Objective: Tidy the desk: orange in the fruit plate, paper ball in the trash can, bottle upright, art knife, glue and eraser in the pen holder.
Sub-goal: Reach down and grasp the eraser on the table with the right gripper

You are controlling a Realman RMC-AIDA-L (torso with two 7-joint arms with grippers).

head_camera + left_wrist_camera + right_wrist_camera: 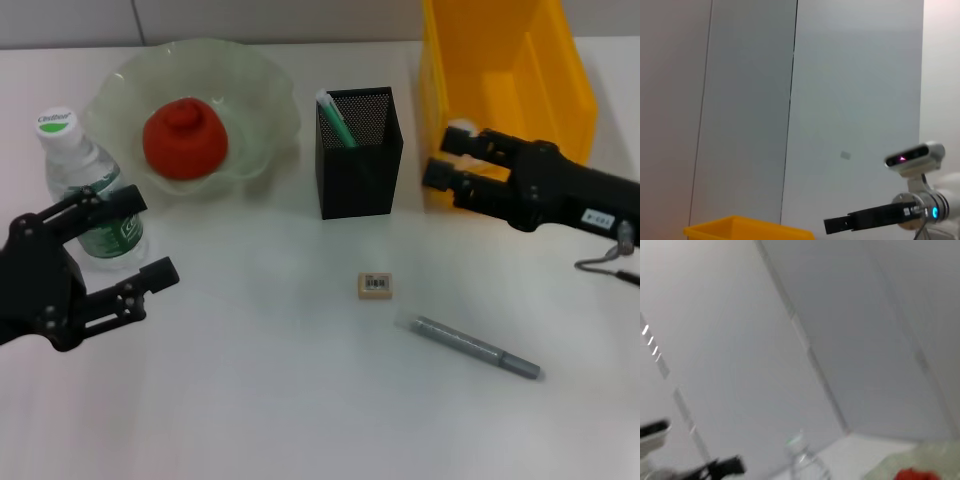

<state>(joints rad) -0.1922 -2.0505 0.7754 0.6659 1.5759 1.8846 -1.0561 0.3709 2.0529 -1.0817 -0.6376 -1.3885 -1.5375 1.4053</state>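
1. Right now the left gripper (125, 245) hovers at eight o'clock over the desk (250, 400), jaws spread wide and holding nothing, just beside the bottle (90, 190).
2. That bottle stands upright at nine o'clock, white cap up, long axis vertical, so that job looks done.
3. At eleven o'clock the orange (184, 138) rests in the middle of the fruit plate (262, 100), a red-orange lump already where it belongs.
4. Dead ahead at twelve, the pen holder (360, 150) stands open-topped with a green-and-white stick, probably the glue (336, 122), leaning against its far-left corner, tip up.
5. Over at two o'clock the right gripper (450, 160) hovers against the near wall of the yellow trash can (500, 70). Its jaws are parted, and a small white thing sits at the upper fingertip; I can't tell whether it's held.
6. Centre desk, the eraser (375, 285) lies flat, barcode up, well apart from both arms.
7. At five o'clock the art knife (477, 347) lies flat, a grey stick with its long axis running from ten to four o'clock, darker end toward four.
8. My read: eraser and knife remain, and both lie nearer the right arm.
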